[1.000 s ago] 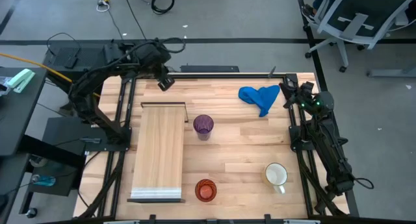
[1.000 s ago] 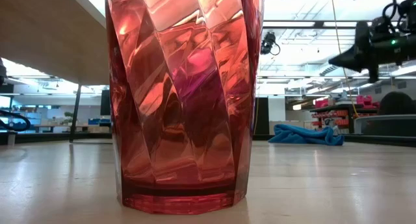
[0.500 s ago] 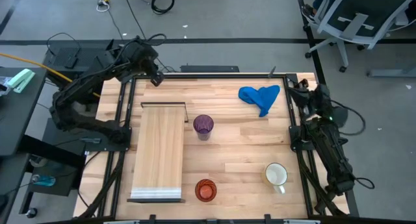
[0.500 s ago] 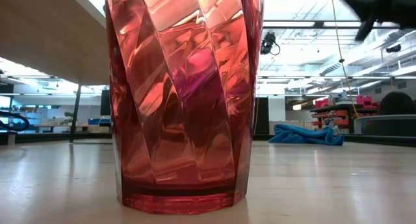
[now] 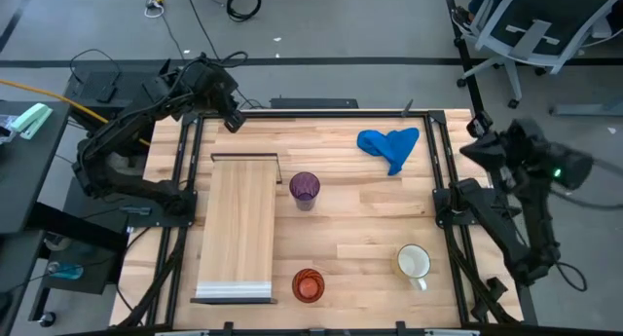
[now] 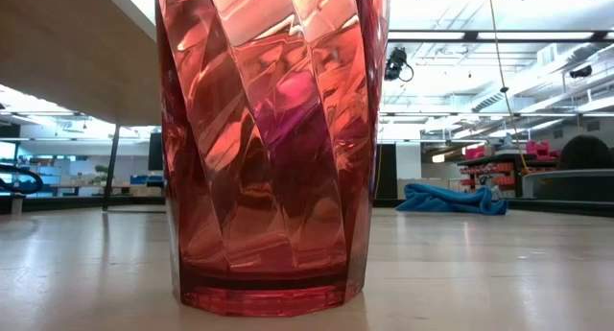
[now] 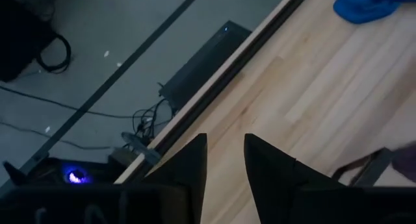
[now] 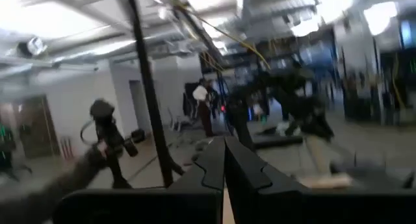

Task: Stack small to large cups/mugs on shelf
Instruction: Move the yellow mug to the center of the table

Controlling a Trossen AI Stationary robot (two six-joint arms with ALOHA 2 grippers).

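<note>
A butcher-block tabletop is seen on grey flooring. The shelf lies at left-centre, the purple tumbler beside it. The left hand is slightly parted, empty; the right hand is closed, empty.

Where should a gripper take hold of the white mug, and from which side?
Come straight down and pinch the round rim of the white mug on the side away from its handle. It stands upright with its mouth open upward, and the handle juts toward the table's near edge, so the opposite wall is clear.
</note>
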